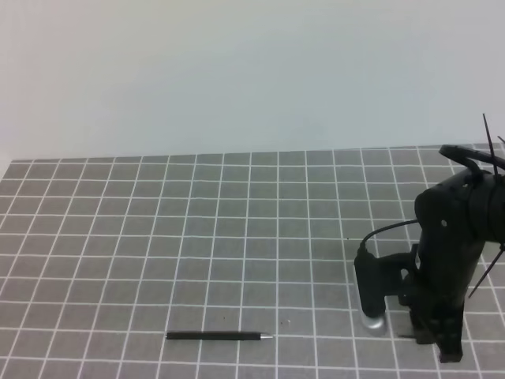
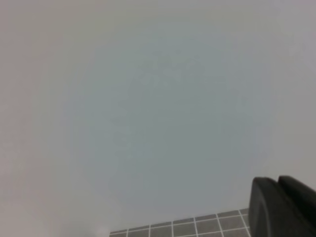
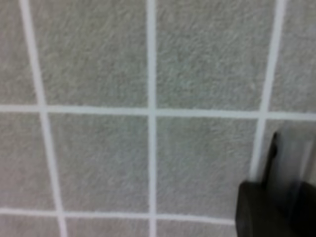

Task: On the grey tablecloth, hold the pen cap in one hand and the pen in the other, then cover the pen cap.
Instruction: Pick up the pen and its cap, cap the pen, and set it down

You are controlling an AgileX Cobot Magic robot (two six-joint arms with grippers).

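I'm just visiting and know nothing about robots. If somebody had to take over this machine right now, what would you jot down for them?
Right gripper: lowered to the grey tablecloth at the front right; its jaws are closed on the pen cap.
Left gripper: shut, empty as far as shows, raised and aimed at the wall; out of the overhead view.
The pen: lying flat near the front edge, left of the right arm, silver tip to the right, untouched.
The pen cap: held in the right gripper.
Done: cap grasped.
Left: grasp pen, join them.
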